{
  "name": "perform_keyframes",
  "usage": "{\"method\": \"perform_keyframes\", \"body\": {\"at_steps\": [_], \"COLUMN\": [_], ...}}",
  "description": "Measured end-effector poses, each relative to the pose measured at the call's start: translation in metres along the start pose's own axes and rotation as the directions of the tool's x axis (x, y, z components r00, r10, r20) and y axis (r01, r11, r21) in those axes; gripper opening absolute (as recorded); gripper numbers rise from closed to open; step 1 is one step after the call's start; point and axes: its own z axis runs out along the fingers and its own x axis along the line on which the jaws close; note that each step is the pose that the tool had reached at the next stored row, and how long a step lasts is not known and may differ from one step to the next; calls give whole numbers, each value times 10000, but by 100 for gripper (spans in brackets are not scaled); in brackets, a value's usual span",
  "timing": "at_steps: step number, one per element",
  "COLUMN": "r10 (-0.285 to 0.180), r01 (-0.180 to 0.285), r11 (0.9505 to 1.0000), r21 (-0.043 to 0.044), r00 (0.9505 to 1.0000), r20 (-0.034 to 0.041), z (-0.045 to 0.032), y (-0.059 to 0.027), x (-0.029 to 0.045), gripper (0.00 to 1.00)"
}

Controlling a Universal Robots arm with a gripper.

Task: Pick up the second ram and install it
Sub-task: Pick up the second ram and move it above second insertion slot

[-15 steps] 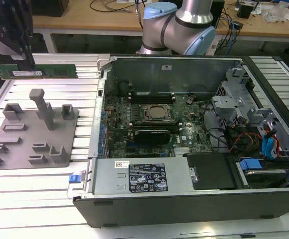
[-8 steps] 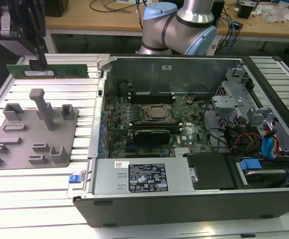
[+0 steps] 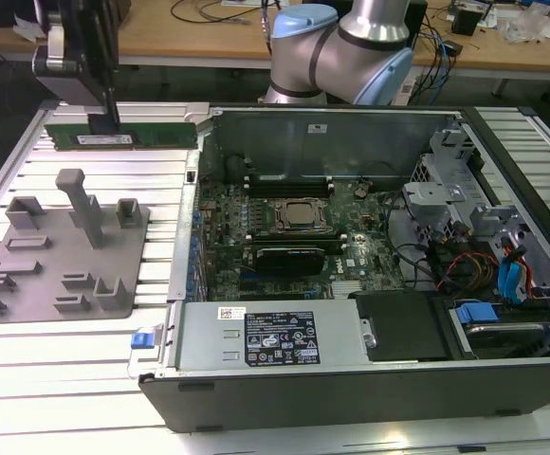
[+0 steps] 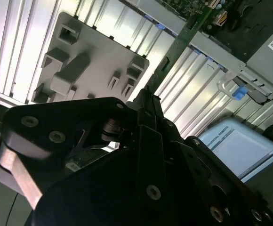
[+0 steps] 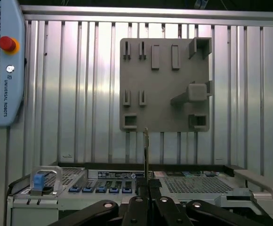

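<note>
The end effector [image 3: 114, 124] stood over the far edge of the ribbed metal surface [image 3: 66, 365], at the exterior view's left, with its dark fingers pressed together on the second ram [image 3: 156, 136] — a long green strip held on edge and gripped near the middle of its length. In both wrist views the strip ran straight out from between the fingers. In the first wrist view the second ram [image 5: 146, 148] appeared edge-on as a thin line ahead of the end effector [image 5: 146, 188], and in the second wrist view it showed as a green band [image 4: 174, 49] slanting away from the fingertips. The strip's lower edge hung well above the surface. The grey plate with upright posts [image 3: 66, 275] lay on the surface nearer the camera in the exterior view, apart from the strip, and nothing stood in its holders. The open computer case [image 3: 503, 171] sat to the exterior view's right, its near wall just beside one end of the strip, and the motherboard [image 3: 284, 246] was exposed inside. The strip was wholly outside the case, well apart from the long dark slots [image 3: 289, 180] beyond the processor. By my reading the grasp had been made, so the pick-up was done or nearly so, but the installing part was all left — the strip had not been carried over the board, lined up or seated.
</note>
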Motion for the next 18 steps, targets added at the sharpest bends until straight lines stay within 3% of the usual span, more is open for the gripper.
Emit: {"method": "perform_keyframes", "body": {"at_steps": [11,15,18], "r10": [-1,0,-2], "r01": [1,0,2], "r11": [10000,10000,10000], "r21": [-1,0,0], "r00": [10000,10000,10000], "r20": [-1,0,0], "z": [-15,-25,-27], "y": [-283,-493,-593], "x": [6,10,12], "gripper": [9,9,9]}}
